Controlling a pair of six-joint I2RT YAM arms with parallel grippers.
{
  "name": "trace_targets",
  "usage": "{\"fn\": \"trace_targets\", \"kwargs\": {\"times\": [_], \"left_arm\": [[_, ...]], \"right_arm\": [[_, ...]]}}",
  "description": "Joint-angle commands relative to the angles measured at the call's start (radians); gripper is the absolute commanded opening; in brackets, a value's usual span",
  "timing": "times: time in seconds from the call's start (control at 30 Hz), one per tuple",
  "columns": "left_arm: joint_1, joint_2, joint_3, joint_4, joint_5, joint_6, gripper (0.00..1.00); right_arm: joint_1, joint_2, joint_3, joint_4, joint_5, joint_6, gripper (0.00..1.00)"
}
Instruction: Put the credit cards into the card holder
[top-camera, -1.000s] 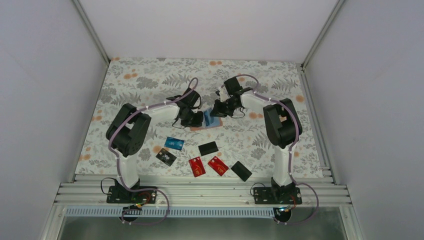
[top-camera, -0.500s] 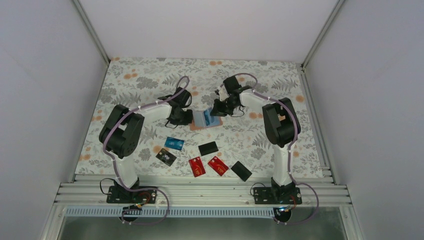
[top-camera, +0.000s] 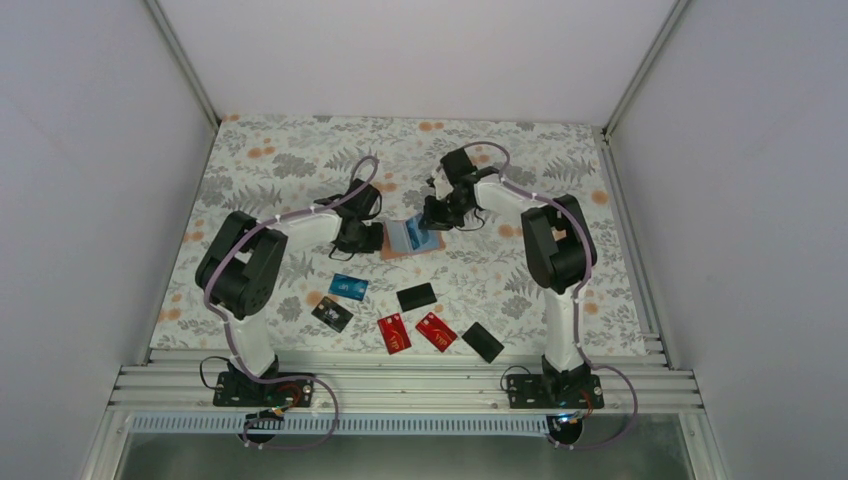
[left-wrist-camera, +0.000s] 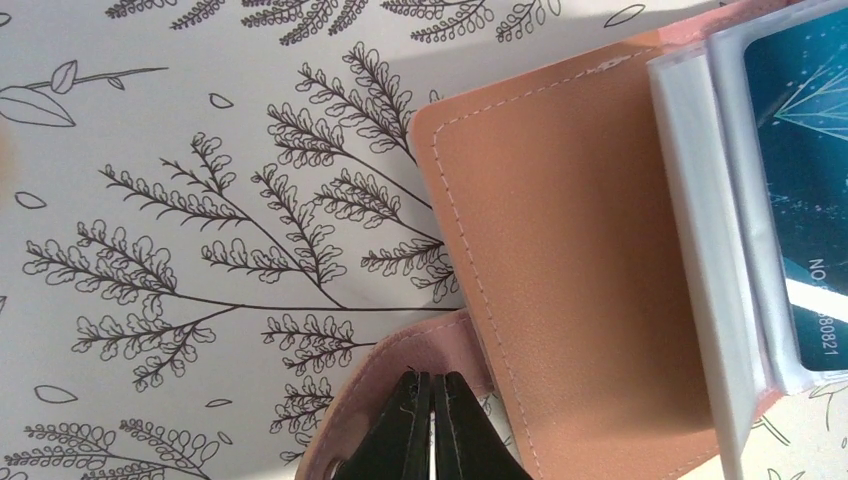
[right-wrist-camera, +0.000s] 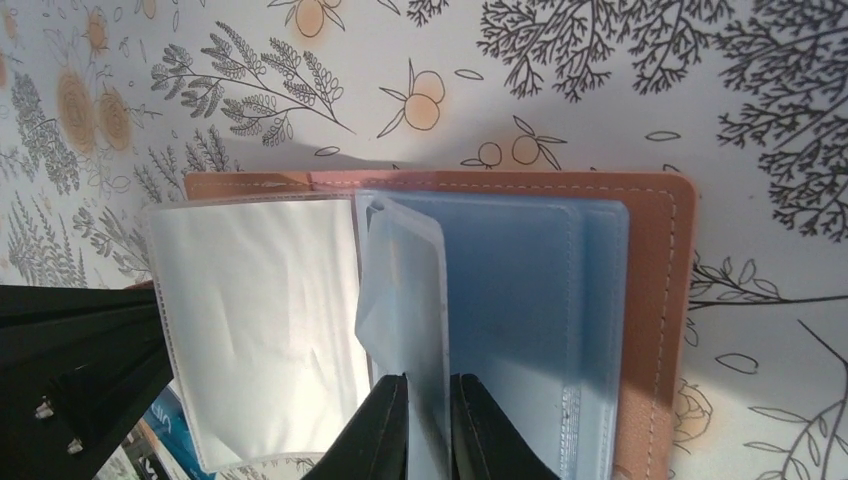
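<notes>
The tan card holder (top-camera: 408, 240) lies open in the middle of the table, its clear sleeves fanned out. One sleeve holds a blue card (left-wrist-camera: 800, 170). My left gripper (left-wrist-camera: 432, 380) is shut, its tips over the holder's strap (left-wrist-camera: 375, 370) at the left edge; whether it pinches the strap I cannot tell. My right gripper (right-wrist-camera: 430, 385) has one raised clear sleeve (right-wrist-camera: 405, 290) loose between its narrowly parted fingers. Loose credit cards lie nearer the arm bases: a blue one (top-camera: 348, 287), a black one (top-camera: 332, 314), two red ones (top-camera: 394, 333) (top-camera: 436, 332) and further black ones (top-camera: 417, 296) (top-camera: 483, 341).
The floral tablecloth (top-camera: 290, 160) covers the table, with white walls on three sides. An aluminium rail (top-camera: 400, 385) carrying both arm bases runs along the near edge. The left arm's elbow (top-camera: 240, 265) hangs over the left half of the table.
My left gripper has slid left from over the holder's middle to its left edge. The right gripper has shifted slightly left with the sleeve and its fingers have parted a little.
</notes>
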Motion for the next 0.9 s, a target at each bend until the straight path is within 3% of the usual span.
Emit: {"fn": "trace_targets", "kwargs": {"times": [0.0,0.53,0.87], "left_arm": [[0.002,0.011,-0.04,0.02,0.011,0.012,0.05],[0.003,0.008,-0.085,0.068,0.053,0.008,0.02],[0.003,-0.017,-0.104,0.071,0.054,0.008,0.02]], "right_arm": [[0.026,0.025,0.045,-0.033,0.029,-0.002,0.15],[0.107,0.024,0.126,-0.043,-0.051,0.033,0.3],[0.156,0.104,0.154,0.014,-0.183,0.057,0.34]]}}
